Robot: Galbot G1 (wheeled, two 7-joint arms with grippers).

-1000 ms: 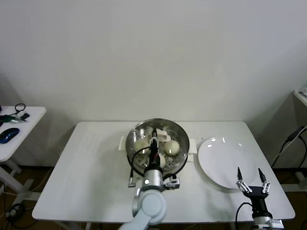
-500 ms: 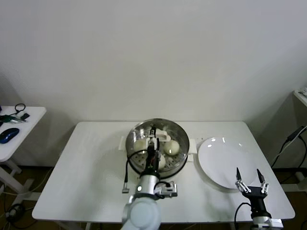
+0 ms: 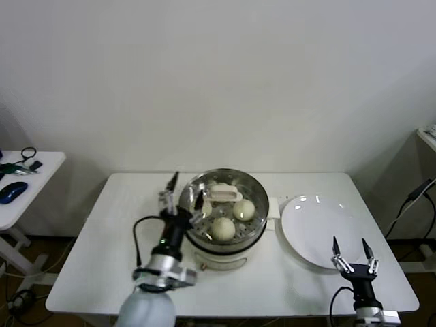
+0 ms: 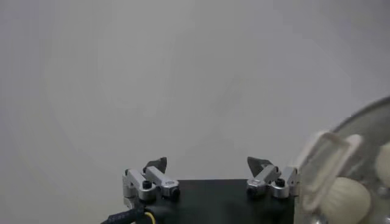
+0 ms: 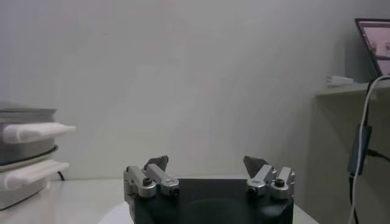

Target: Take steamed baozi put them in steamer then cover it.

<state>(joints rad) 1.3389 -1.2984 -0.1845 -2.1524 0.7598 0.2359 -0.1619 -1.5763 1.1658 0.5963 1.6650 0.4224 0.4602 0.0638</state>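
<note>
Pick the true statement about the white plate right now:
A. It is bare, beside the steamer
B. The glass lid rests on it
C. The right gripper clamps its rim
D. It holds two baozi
A: the white plate carries nothing and lies beside the steamer, where the steamed baozi sit.

Left gripper (image 3: 184, 193) raised at centre-left, fingers spread apart, right gripper (image 3: 352, 252) low at right, fingers spread, pointing level

Baozi (image 3: 223, 228) inside the steamer (image 3: 255, 228) mid-table (image 3: 109, 259), plate (image 3: 317, 231) to its right.
</note>
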